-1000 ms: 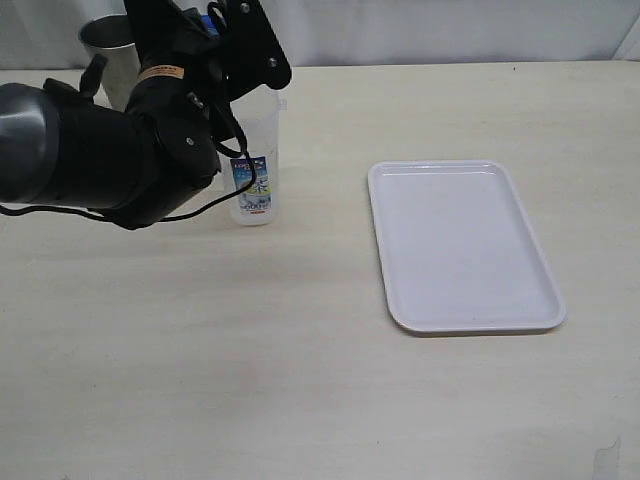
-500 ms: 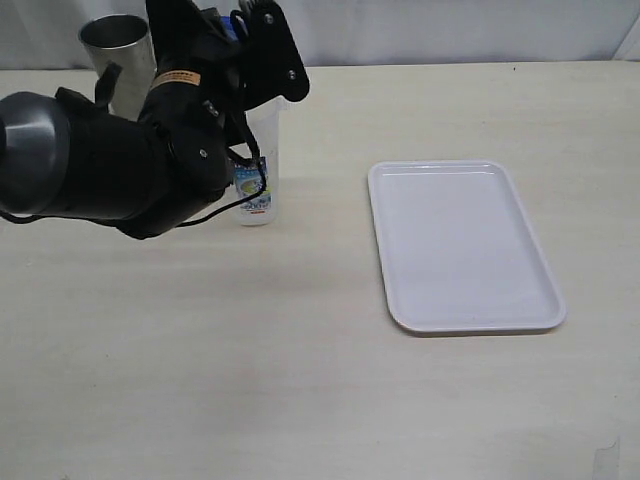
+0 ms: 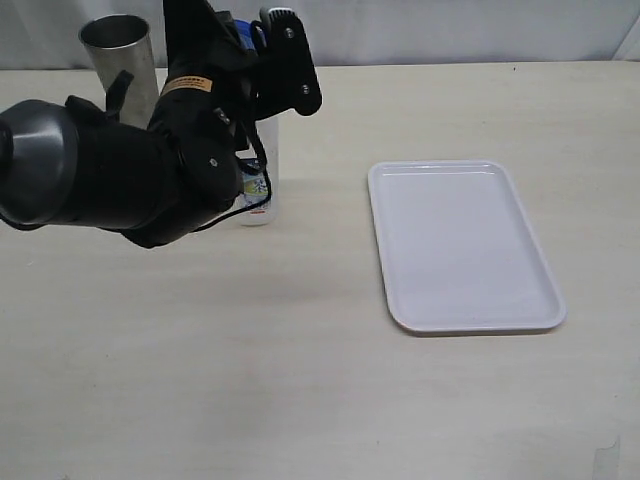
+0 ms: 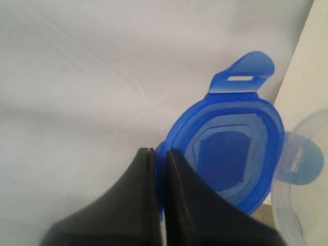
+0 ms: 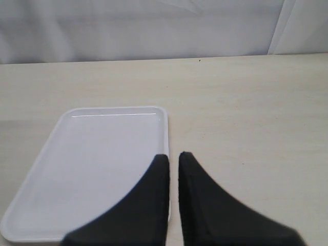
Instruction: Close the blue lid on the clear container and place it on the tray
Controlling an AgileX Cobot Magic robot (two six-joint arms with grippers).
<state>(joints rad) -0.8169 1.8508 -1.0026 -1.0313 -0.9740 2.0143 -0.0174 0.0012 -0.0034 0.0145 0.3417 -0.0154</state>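
The blue lid (image 4: 230,154) hangs in the air with my left gripper (image 4: 159,152) shut on its edge; one snap flap sticks out from its far side. In the exterior view only a bit of the blue lid (image 3: 245,30) shows behind the black arm, above the clear container (image 3: 268,150). That container stands upright at the table's back left, half hidden by the arm, and its open rim (image 4: 302,205) shows beside the lid. The white tray (image 3: 460,245) lies flat to the right with nothing on it. My right gripper (image 5: 173,155) is shut on nothing, pointing toward the tray from outside the exterior view.
A grey steel cup (image 3: 118,55) stands at the back left, behind the left arm. The bulky black left arm (image 3: 110,170) stretches in from the left over the table. A pale curtain closes off the back.
The left arm has carried the lid to the right and a little higher, over the container's top, uncovering more of the steel cup. Tray and right gripper have not moved.
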